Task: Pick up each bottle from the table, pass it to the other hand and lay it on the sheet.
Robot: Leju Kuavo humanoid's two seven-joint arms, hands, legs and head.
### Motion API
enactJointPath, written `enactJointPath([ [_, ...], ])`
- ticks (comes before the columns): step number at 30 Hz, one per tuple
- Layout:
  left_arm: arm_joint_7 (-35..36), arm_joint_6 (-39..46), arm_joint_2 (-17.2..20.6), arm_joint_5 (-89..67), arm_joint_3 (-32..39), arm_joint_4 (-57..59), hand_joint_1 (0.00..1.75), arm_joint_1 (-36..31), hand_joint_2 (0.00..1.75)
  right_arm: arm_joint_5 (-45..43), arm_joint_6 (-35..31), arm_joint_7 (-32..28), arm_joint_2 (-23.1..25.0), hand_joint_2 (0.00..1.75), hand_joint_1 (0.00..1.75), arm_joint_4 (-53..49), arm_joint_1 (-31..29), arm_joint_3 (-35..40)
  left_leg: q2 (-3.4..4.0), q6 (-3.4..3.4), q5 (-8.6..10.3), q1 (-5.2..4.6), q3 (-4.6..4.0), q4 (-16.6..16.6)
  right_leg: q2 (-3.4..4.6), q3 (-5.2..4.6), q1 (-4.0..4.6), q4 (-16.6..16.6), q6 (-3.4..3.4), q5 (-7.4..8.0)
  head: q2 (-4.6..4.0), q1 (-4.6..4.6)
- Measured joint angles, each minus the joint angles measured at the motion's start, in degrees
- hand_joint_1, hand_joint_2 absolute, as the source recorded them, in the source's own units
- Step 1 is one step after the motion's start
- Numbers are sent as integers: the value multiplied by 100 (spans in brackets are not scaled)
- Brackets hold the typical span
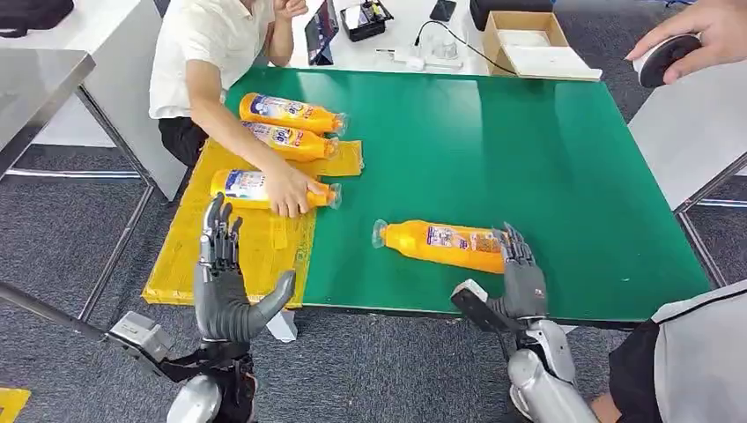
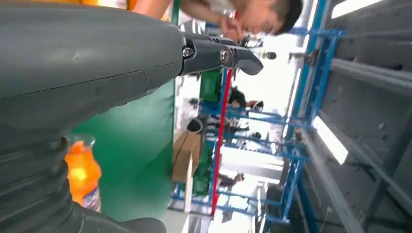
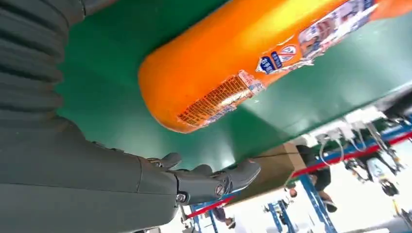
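You've got a green table in front, a white desk butted behind it. On that desk: an open cardboard box at the right, a black tray of small items, a dark tablet propped up, a phone at the far edge, a black cable trailing across. A person in a white shirt crouches at the far left corner, arm stretched out over the table. Another person's hand top right holds a round dark object. Grey carpet floor. Blue metal racking in the background of the left wrist view.
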Motion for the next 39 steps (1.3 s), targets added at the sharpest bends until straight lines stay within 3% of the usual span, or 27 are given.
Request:
enactJointPath([
  [7,188,-124,0,43,-122,155,0,-137,175,359,103,396,33,175,0,701,-606,151,0,0,0,0,-3,0,0,-2,0,1,0,0,0,0],
  [16,371,-293,0,205,-199,247,0,-190,175,623,247,675,114,175,0,1084,-929,444,-1,0,0,0,-4,0,0,-3,0,0,0,0,0,0],
  [39,909,-782,-20,448,-242,468,0,-223,175,1049,1821,1891,125,175,0,2043,-1831,857,2,0,0,0,9,1,4,6,0,-1,0,0,0,0],
])
